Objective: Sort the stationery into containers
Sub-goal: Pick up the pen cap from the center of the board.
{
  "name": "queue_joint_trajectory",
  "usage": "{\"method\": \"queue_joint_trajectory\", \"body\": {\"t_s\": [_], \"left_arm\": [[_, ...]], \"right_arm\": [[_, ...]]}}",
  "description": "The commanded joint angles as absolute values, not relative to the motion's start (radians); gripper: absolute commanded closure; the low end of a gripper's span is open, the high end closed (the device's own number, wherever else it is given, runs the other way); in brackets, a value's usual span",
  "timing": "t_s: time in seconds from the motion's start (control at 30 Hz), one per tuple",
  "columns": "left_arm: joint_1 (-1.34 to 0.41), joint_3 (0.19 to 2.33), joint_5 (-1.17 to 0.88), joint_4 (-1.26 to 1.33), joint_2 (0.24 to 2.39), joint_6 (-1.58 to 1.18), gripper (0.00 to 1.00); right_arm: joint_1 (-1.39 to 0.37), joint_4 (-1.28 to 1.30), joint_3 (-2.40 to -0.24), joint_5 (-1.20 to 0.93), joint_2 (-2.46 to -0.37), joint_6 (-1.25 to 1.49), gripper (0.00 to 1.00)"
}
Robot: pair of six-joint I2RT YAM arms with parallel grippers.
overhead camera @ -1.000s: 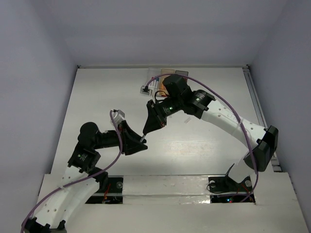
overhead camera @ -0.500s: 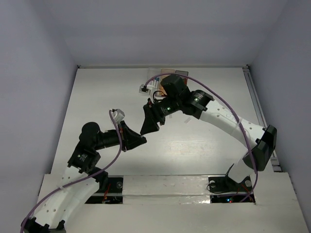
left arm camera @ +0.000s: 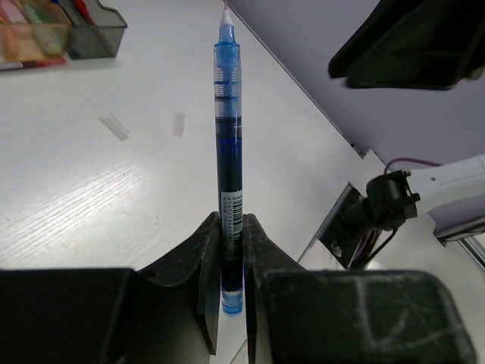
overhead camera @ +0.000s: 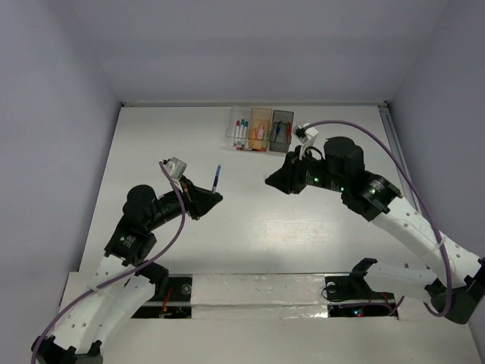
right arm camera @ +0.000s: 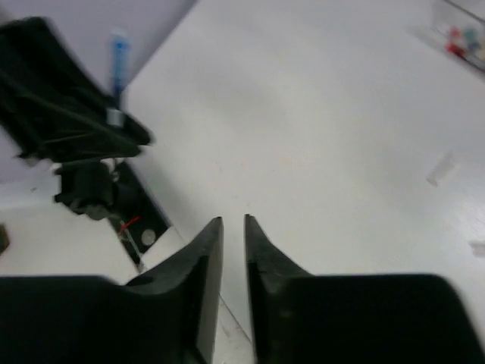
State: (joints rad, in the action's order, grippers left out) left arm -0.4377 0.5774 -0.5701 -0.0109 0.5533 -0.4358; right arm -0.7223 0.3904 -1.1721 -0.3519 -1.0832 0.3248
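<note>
At the far edge of the table (overhead camera: 151, 152) stand three containers in a row, touching: one clear bin (overhead camera: 230, 126), one orange bin (overhead camera: 261, 114), one grey bin (overhead camera: 282, 114), each with coloured stationery inside, too small to count. One blue pen (left arm camera: 227, 136) is clamped near its lower end in the left gripper (left arm camera: 231, 220), standing straight out above the table, well apart from the bins. Two small pale pieces (left arm camera: 114, 127) lie loose on the table. Nothing sits between the right gripper (right arm camera: 233, 221) fingers, which stand slightly parted.
</note>
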Motion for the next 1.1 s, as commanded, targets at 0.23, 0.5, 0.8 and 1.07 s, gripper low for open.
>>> {"method": "queue_joint_trajectory", "body": {"t_s": [0.23,0.5,0.8,1.07], "left_arm": [[-0.442,0.603,-0.479,-0.037,0.479,-0.397,1.00],[-0.451,0.606,-0.466,-0.046,0.460,-0.382,1.00],[-0.451,0.612,-0.448,-0.063,0.469,-0.379,1.00],[-0.451,0.614,-0.434,-0.071,0.486,-0.373,1.00]], "right_arm": [[-0.568,0.426,-1.039,0.138,-1.288,0.460,0.83],[-0.433,0.359,-1.054,0.077,-1.551,0.463,0.34],[-0.433,0.339,-1.141,0.060,-1.778,0.459,0.43],[-0.433,0.356,-1.193,0.074,-1.856,0.428,0.53]]}}
